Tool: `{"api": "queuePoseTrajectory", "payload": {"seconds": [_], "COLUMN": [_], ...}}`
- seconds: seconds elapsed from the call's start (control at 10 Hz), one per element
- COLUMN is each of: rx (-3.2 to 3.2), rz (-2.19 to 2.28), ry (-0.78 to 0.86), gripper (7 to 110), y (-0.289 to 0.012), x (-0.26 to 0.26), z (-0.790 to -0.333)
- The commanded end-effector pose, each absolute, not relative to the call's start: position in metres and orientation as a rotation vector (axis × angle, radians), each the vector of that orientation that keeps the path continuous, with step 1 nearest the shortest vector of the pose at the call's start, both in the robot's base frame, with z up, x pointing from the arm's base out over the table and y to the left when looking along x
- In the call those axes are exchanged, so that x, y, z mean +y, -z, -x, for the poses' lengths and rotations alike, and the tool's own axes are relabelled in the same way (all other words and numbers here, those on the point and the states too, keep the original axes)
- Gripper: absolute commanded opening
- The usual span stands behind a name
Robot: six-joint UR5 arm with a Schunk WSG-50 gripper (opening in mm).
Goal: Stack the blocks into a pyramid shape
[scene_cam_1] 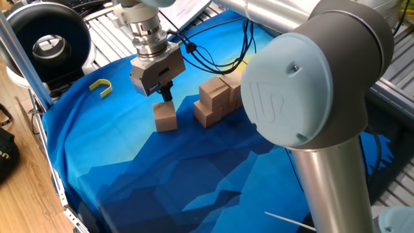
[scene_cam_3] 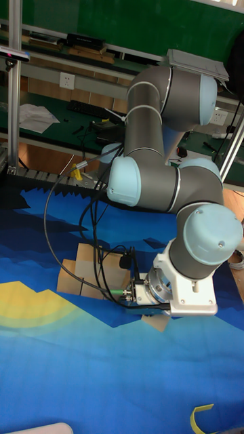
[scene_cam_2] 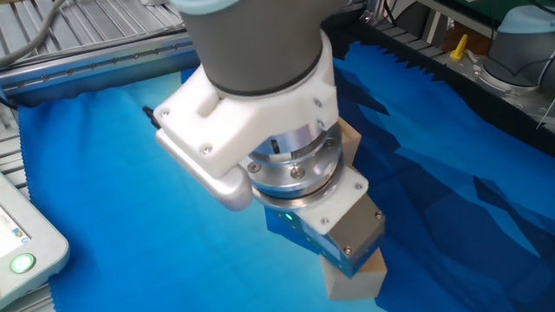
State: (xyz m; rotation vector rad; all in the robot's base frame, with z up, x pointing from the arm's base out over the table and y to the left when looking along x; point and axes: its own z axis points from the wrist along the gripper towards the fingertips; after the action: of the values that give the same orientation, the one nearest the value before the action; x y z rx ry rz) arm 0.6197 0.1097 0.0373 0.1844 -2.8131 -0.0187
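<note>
- I am counting one lone block (scene_cam_1: 165, 117) sitting apart from the others.
- I am making out at least three more blocks in one cluster (scene_cam_1: 213, 97). My own arm is hiding the rest, so I am not getting a full count.
- I am seeing one yellow hook-shaped piece (scene_cam_1: 101, 86).
- One blue cloth (scene_cam_1: 162, 175) is covering the tabletop.

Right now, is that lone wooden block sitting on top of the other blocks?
No, the lone block rests on the blue cloth, apart from the stacked blocks.
</note>
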Motion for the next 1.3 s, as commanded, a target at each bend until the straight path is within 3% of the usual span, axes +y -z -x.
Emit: {"api": "queuePoseTrajectory", "payload": {"seconds": [0.0, 0.3, 0.4, 1.2], "rx": [-2.787, -2.738, -2.731, -2.784], "rz": [-0.169, -0.122, -0.111, -0.185], "ry": [0.073, 0.255, 0.246, -0.086], "gripper": [7, 7, 7, 7], "y": [-0.05, -0.057, -0.057, -0.081], "x": [0.121, 0.153, 0.153, 0.064], "z": [-0.613, -0.603, -0.602, -0.628]}}
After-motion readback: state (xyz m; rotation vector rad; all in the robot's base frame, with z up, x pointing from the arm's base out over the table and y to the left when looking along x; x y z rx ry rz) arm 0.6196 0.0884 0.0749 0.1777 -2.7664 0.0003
